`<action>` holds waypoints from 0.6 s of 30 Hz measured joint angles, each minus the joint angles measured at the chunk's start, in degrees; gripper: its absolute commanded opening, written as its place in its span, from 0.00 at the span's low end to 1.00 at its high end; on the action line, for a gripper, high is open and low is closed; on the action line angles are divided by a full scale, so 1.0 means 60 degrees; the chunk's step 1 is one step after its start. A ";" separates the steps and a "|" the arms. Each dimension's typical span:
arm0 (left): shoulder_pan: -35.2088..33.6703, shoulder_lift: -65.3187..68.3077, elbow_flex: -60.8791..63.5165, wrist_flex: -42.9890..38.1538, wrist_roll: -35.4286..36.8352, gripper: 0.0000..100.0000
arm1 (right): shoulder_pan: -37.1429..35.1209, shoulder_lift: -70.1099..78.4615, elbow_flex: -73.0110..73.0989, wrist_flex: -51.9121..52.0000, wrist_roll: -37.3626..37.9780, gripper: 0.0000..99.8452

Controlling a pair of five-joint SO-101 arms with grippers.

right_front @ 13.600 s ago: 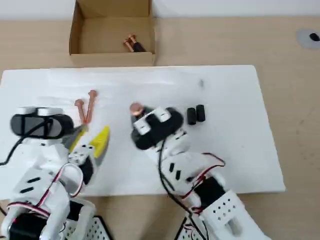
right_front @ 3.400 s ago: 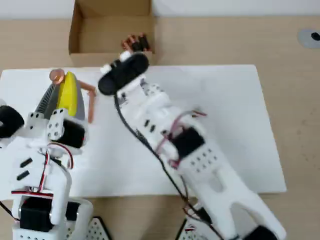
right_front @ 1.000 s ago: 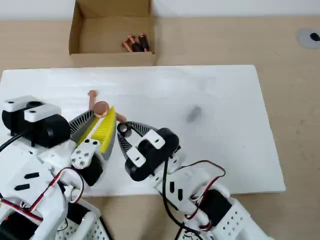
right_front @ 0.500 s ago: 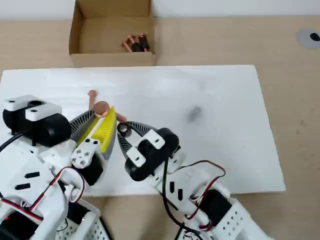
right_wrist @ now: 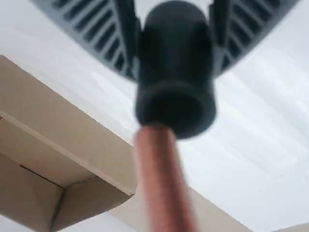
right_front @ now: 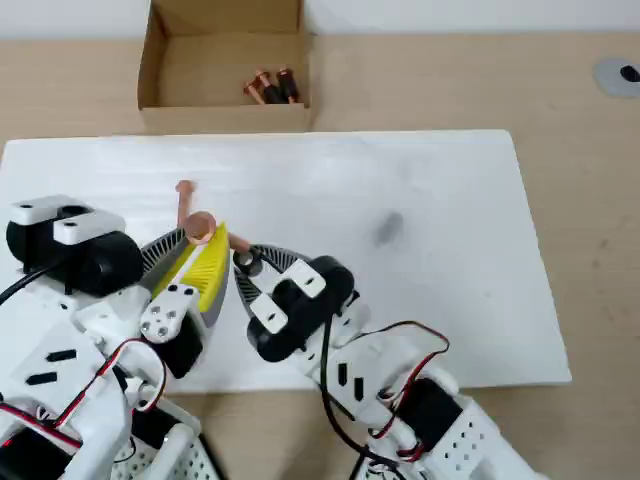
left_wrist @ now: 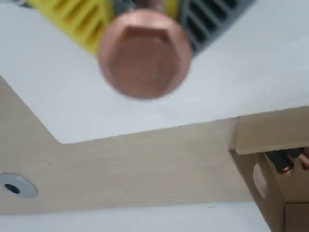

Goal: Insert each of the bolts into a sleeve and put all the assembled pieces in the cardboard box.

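Since half a second ago the left tool [right_front: 203, 236] has slipped slightly toward the near edge of the bench [right_front: 585, 150], taking its bolt [right_front: 200, 223] along. It is clamped on that bolt just behind the head. The shank points at the right tool [right_front: 249, 267], which is closed around a black sleeve [right_front: 246, 260]. The shank's tip meets the sleeve's mouth; how deep it sits cannot be told. A second bolt [right_front: 183, 198] lies on the white sheet [right_front: 430, 190] beside the left tool. Assembled pieces [right_front: 268, 85] lie in the cardboard box [right_front: 150, 70].

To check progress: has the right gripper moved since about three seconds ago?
Yes. The right gripper, with a sleeve, has come back from the cardboard box toward the white board's near edge.
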 measured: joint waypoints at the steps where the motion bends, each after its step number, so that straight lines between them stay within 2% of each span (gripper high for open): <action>1: 0.0000 -0.0015 -0.0029 0.0059 0.0000 0.01 | 0.0000 0.0000 0.0000 0.0000 0.0000 0.01; 13: 0.0000 -0.0015 -0.0088 0.0147 0.0000 0.01 | 0.0000 0.0000 0.0000 0.0000 0.0000 0.01; 18: 0.0015 -0.0029 -0.0117 0.0571 0.0000 0.01 | 0.0029 0.0000 0.0015 0.0015 0.0000 0.01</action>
